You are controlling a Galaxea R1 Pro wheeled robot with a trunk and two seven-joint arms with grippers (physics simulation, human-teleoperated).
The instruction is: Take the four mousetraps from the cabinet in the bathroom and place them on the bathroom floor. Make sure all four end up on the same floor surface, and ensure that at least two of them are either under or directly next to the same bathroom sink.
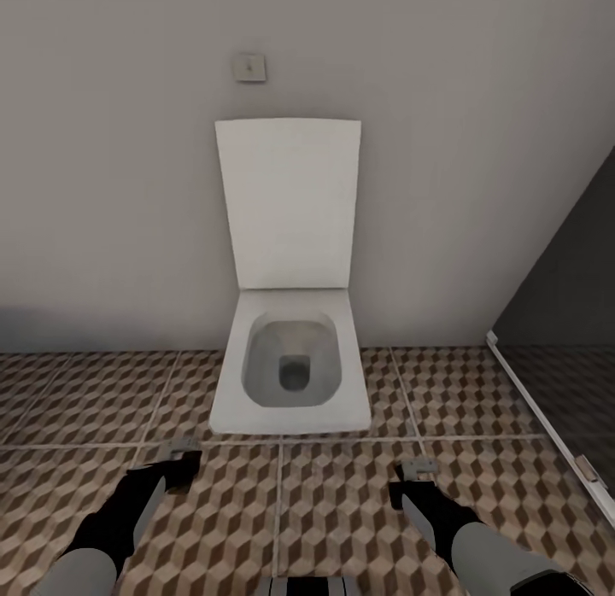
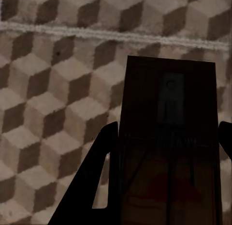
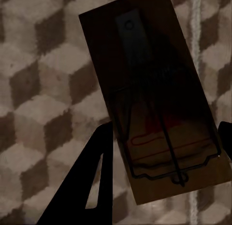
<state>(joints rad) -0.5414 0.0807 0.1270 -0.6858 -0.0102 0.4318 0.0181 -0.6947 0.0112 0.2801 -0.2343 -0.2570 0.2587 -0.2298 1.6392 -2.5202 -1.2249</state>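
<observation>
The left hand (image 2: 164,152) is closed on a mousetrap (image 2: 169,138): its dark fingers (image 2: 99,176) press on both long edges of the board. The trap is a flat rectangular piece of dark brown wood with a small grey metal plate near the far end and thin wire across the middle. In the head view this hand (image 1: 184,451) hangs low over the floor (image 1: 342,511), and the trap is only a small grey shape at its tip.

The right hand (image 3: 166,147) also grips a mousetrap (image 3: 154,94), and this one sits a little tilted between the fingers (image 3: 94,172). Its wood looks warmer brown, with a grey metal tab, a bent wire frame and a red printed mark. In the head view the right hand (image 1: 416,470) is also low, in front of the toilet (image 1: 290,382).

Under both traps the floor (image 2: 48,89) is of large square tiles with a brown, beige and white cube pattern, matt in look, with pale rough grout lines (image 3: 195,22). The toilet is white, smooth and boxy, its lid standing up against a plain grey wall (image 1: 478,152). A small square plate (image 1: 249,66) is on the wall above it. At the right is a dark glass panel (image 1: 572,323) with a white frame.
</observation>
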